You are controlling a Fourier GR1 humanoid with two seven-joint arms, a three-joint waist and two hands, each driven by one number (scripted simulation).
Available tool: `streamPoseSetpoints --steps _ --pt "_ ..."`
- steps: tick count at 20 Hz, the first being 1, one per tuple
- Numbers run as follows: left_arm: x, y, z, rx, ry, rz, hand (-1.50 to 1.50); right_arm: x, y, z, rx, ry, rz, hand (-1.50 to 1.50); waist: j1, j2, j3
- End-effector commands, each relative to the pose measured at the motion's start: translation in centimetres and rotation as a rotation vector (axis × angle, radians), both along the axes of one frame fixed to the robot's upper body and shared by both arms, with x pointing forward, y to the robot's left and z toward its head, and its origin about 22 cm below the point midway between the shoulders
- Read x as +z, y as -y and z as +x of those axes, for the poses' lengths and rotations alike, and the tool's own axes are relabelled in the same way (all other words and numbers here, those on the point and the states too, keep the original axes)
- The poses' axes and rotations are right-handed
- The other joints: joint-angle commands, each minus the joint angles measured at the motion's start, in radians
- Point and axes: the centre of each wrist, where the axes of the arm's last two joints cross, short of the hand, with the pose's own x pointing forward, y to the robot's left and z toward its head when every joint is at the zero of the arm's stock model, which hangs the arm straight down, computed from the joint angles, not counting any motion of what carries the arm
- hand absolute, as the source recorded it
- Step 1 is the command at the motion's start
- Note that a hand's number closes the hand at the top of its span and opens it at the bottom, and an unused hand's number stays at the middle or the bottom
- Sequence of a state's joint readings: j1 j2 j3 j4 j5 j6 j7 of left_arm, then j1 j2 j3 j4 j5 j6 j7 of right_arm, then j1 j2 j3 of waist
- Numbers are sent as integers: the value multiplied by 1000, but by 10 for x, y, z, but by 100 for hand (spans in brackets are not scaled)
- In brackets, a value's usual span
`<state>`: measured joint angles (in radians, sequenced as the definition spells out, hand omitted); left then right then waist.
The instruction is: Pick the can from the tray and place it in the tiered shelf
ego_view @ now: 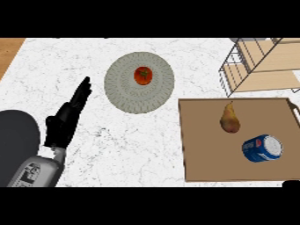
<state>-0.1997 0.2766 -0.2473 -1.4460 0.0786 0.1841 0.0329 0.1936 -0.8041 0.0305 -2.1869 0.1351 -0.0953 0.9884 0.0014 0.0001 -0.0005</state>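
We are starting nearest us, where our right hand (299,182) is barely showing at the lower edge, so we cannot tell its fingers. The can (262,148) is standing upright on the tray (204,171), beside a pear (229,118). We are judging that we should come down across its round body. Our left hand (66,118) is resting with fingers straight. Farthest off is standing the tiered shelf (262,66).

One can (262,148), one pear (229,117), one tray (204,167), one tomato (143,75), one plate (123,94), one shelf (269,66) and two hands (66,116) are in view.
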Motion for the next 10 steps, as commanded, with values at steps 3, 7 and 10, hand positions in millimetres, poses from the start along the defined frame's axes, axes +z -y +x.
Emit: streamPoseSetpoints --steps 3,7,10 --pt "-8 -5 -12 -1 -5 3 0 8 -12 9 -54 -5 -54 -150 0 0 0" --pt "-5 -1 -17 5 -2 -7 0 -2 -22 13 -46 -25 -19 -150 2 -1 0" --pt "-14 -9 5 8 8 8 0 13 -22 19 -45 -19 -23 -150 -2 1 0"
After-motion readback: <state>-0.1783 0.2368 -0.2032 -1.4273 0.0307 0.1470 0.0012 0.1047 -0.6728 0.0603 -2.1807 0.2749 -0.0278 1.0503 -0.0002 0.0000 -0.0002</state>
